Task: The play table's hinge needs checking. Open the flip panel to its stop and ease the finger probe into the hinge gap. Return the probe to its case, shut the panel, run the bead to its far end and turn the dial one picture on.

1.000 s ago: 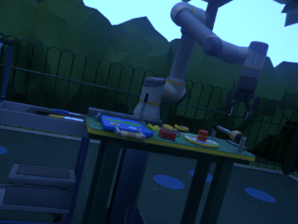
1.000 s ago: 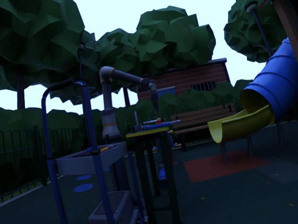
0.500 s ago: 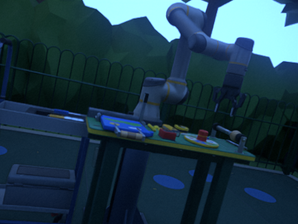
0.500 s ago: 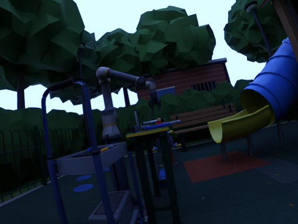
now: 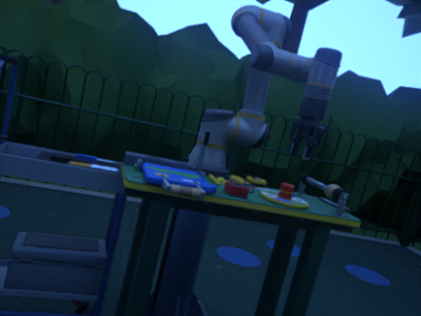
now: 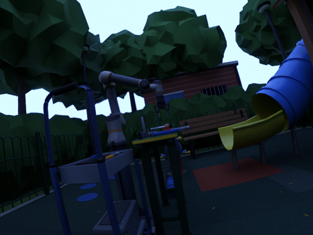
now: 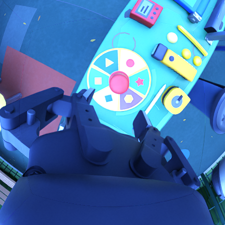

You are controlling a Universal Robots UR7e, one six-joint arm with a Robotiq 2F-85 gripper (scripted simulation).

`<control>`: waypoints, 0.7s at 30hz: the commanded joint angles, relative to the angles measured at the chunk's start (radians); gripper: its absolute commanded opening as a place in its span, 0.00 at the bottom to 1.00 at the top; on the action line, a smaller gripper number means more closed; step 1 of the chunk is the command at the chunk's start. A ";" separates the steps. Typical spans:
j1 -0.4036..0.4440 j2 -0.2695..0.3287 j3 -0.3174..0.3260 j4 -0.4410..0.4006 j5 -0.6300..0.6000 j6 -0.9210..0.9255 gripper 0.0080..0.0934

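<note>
The picture dial (image 5: 284, 198) (image 7: 119, 79), a disc of coloured wedges with a red knob (image 5: 286, 190) (image 7: 119, 82) at its centre, lies at the right end of the green play table. My gripper (image 5: 304, 144) (image 6: 161, 110) (image 7: 113, 107) hangs well above it, a little toward the table's edge, open and empty. The bead (image 5: 332, 191) sits on its rail near the right rear corner. The blue flip panel (image 5: 176, 177) lies flat at the left end, with a wooden handle (image 5: 185, 190) along its front. The probe is too small to pick out.
A grey tray (image 5: 53, 165) (image 6: 94, 165) on a blue cart stands left of the table and holds a few tools. A grey case (image 5: 57, 261) sits on the shelf below. A red block (image 5: 236, 188) (image 7: 146, 12) and yellow toys (image 7: 177, 64) fill the table's middle.
</note>
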 commanded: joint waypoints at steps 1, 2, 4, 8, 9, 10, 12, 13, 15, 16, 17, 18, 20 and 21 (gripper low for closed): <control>-0.003 -0.002 0.001 0.000 0.000 0.013 0.70; -0.007 -0.004 0.003 0.000 0.000 0.026 0.70; -0.014 -0.007 0.005 0.001 0.000 0.048 0.70; -0.021 -0.010 0.008 0.001 0.000 0.072 0.70; -0.022 -0.010 0.008 0.001 0.000 0.074 0.70; -0.022 -0.011 0.008 0.001 0.000 0.076 0.70; -0.023 -0.011 0.008 0.001 0.000 0.077 0.70; -0.023 -0.011 0.009 0.001 0.000 0.077 0.70; -0.023 -0.011 0.009 0.001 0.000 0.077 0.70; -0.023 -0.011 0.009 0.001 0.000 0.078 0.70; -0.023 -0.011 0.009 0.001 0.000 0.078 0.70; -0.023 -0.010 0.009 0.000 0.000 0.078 0.70; -0.023 -0.010 0.010 -0.001 0.000 0.078 0.70; -0.023 -0.010 0.011 -0.002 0.000 0.078 0.70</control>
